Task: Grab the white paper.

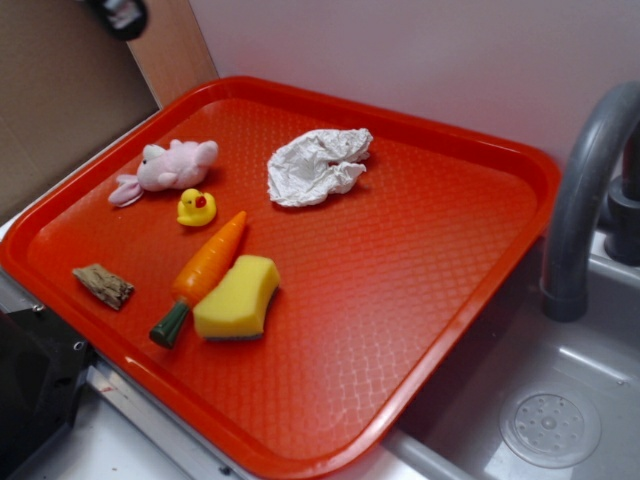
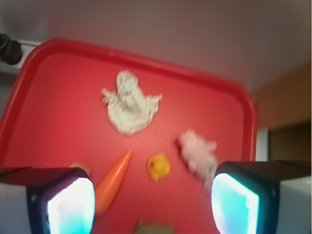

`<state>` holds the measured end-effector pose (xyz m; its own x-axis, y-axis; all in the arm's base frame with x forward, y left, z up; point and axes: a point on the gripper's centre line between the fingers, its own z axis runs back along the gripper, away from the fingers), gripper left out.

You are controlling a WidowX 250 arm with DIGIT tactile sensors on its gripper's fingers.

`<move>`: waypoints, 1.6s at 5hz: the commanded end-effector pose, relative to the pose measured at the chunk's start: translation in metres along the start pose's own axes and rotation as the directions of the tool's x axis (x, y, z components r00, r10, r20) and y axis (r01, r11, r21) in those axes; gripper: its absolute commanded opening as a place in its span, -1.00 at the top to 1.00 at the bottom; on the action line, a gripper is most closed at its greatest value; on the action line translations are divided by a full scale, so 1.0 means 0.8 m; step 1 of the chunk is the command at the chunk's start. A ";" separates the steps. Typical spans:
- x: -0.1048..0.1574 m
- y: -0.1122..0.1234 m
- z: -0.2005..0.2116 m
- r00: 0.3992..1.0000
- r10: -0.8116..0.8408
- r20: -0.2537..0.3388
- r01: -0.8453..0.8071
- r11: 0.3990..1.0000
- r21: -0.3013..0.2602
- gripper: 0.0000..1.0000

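The white paper (image 1: 318,166) is seen lying flat on the red tray (image 1: 420,330), in the tray's far half near the back rim, touched by nothing. In the exterior view its long axis is seen running from lower left to upper right, with the narrower crumpled end toward the rim and the pale wall; in the wrist view the same wad (image 2: 129,104) is shown blurred, with a rounded lobe toward the rim and a ragged flap out to the right.

All places are given from the white paper. In the exterior view the pink plush bunny (image 1: 168,168) is found to its left, well apart. The yellow rubber duck (image 1: 197,208) is set nearer the camera than the bunny. The orange toy carrot (image 1: 203,272) and the yellow sponge (image 1: 238,297) lie nearer still, just beside each other. A brown piece of wood (image 1: 103,286) is placed farthest left.

Only the exterior view shows the grey faucet (image 1: 585,200) and sink (image 1: 560,420) to the right. Only the wrist view shows the claw (image 2: 152,204): its two pads (image 2: 70,207) are held wide apart, nothing between them, well clear of the paper.
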<state>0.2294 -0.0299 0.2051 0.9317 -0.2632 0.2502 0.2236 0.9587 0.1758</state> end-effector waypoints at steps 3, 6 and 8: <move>0.066 -0.060 -0.187 0.920 -0.370 -0.131 0.368 0.929 -0.044 -1.00; 0.041 -0.029 -0.204 0.949 -0.265 -0.170 0.268 0.964 -0.008 1.00; 0.037 -0.036 -0.214 0.957 -0.250 -0.146 0.246 0.968 -0.040 1.00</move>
<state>0.3003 -0.0423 0.0341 0.8785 -0.4775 0.0171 0.4667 0.8652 0.1834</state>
